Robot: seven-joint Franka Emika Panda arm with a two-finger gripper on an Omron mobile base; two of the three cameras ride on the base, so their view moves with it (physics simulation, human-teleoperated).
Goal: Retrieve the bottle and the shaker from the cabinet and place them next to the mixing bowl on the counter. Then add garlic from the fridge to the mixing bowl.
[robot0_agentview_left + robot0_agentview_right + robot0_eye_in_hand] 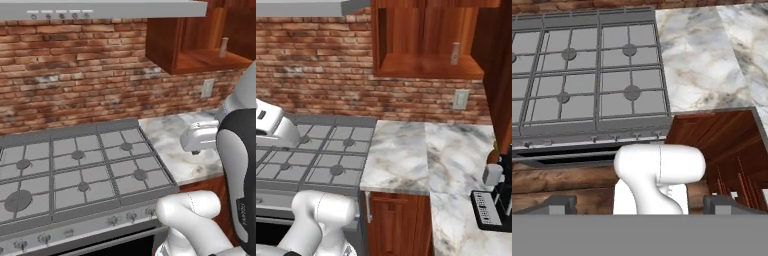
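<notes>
A slim pale container (pixel 455 53), bottle or shaker, I cannot tell which, stands upright at the right of the open wooden wall cabinet's shelf (pixel 421 65). It is also seen in the left base view as the pale container (pixel 223 47). My gripper (pixel 641 206) is open, its dark fingertips (pixel 559 204) set wide apart with nothing between them. The hand (pixel 199 136) hovers in front of the stove's right side, well below and left of the cabinet, and looks down at the stove front.
A gas stove (pixel 75 165) fills the left, under a range hood (pixel 100 9). The marble counter (pixel 406 150) runs right around a corner, where a dark appliance (pixel 491 210) and a white cup (pixel 492 175) stand. A wall outlet (pixel 459 99) is on the brick.
</notes>
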